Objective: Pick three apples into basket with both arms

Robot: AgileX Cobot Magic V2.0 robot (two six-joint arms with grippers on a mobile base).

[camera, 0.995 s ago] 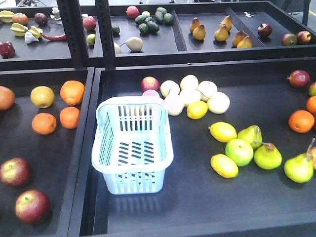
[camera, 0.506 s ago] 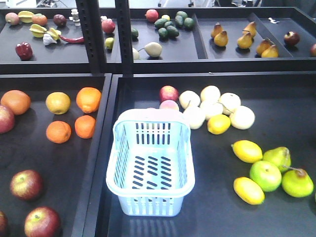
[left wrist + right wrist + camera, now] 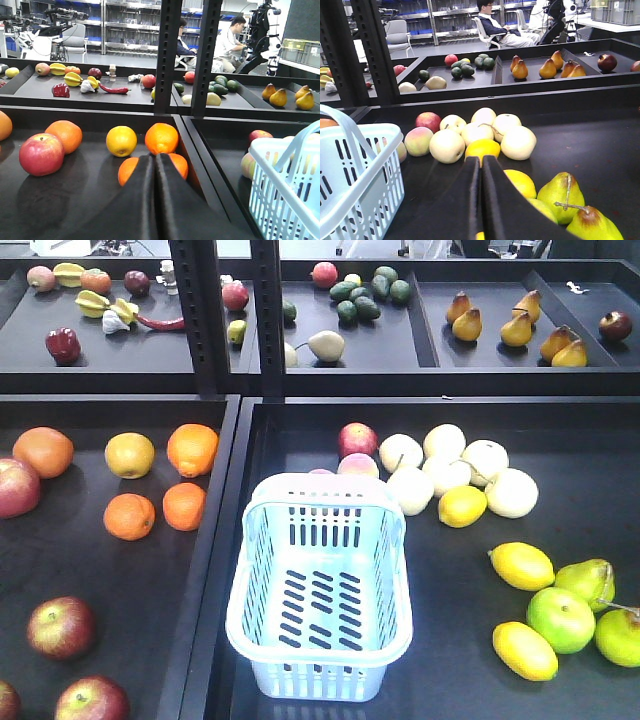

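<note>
Two dark red apples (image 3: 60,627) (image 3: 92,700) lie at the front of the left tray, and a sliver of a third (image 3: 4,702) shows at the corner. A pinker apple (image 3: 17,487) (image 3: 41,154) sits further back on the left. The pale blue basket (image 3: 318,678) stands empty in the right tray, also seen in the left wrist view (image 3: 285,190) and the right wrist view (image 3: 350,190). My left gripper (image 3: 155,156) is shut and empty, pointing at two oranges (image 3: 127,170). Shut and empty too, my right gripper (image 3: 481,158) points at a lemon (image 3: 481,148). Neither arm shows in the front view.
A raised black divider (image 3: 212,570) separates the two trays. Oranges (image 3: 192,448) fill the left tray's back. Pale round fruit (image 3: 445,445), lemons (image 3: 522,565) and green pears (image 3: 588,580) lie right of the basket. Two black uprights (image 3: 195,315) stand before the back shelf.
In the front view the whole scene has slid to the right, so more of the left tray and its apples shows. The basket and fruit keep their places relative to each other.
</note>
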